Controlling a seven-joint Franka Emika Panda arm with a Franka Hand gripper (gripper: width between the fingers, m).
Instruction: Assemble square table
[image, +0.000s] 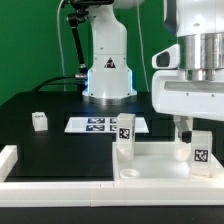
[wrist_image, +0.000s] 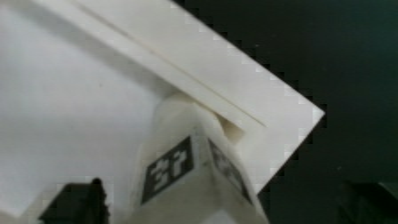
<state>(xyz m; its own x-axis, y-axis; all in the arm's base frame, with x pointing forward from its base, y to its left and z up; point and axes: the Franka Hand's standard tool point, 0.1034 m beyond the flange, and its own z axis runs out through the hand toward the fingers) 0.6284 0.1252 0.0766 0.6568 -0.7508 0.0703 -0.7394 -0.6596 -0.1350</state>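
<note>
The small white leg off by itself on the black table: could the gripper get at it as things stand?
Probably yes. The leg sits in the open, nothing over or beside it. The gripper hangs open over the table top, so it would have to travel some way.

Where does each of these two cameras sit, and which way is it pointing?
Exterior view: off the arm, facing the robot's base across the black table; the arm's end and fingers show at the exterior view's right.
Wrist view: on the wrist, looking down between the dark fingers at a tagged leg.
Shared: that leg, apparently, and the white tabletop.
</note>
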